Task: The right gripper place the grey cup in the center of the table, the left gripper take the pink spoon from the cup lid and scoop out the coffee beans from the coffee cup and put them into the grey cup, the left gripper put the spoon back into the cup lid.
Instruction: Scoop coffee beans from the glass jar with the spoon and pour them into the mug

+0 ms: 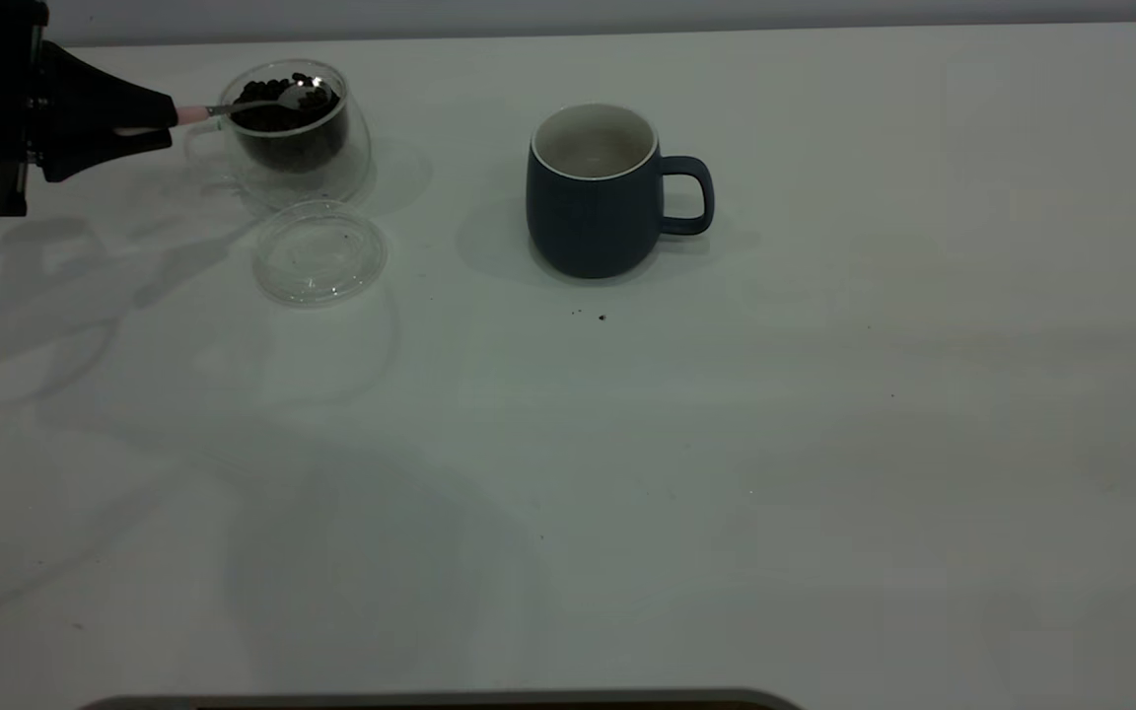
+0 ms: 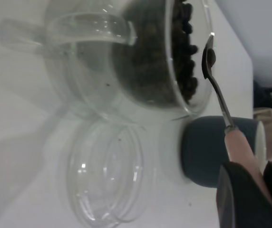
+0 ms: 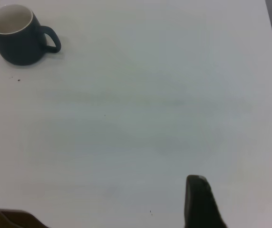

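My left gripper [image 1: 172,118] is at the far left of the table [image 1: 726,444], shut on the pink spoon [image 1: 195,113] by its handle. The spoon's metal bowl [image 1: 307,96] sits over the coffee beans [image 1: 287,133] at the rim of the coffee cup [image 1: 359,148], with dark beans on it. The empty cup lid [image 1: 319,251] lies just in front of that cup. The grey cup [image 1: 593,212] stands upright near the table's middle, handle to the right, looking empty inside. My right gripper [image 3: 242,192] is open, high over bare table, far from the grey cup [image 3: 17,45], and is out of the exterior view.
A few dark crumbs [image 1: 600,317] lie in front of the grey cup. A dark edge [image 1: 430,700] runs along the table's front. In the left wrist view the spoon [image 2: 238,147] crosses in front of the grey cup [image 2: 202,152], beside the lid [image 2: 110,175].
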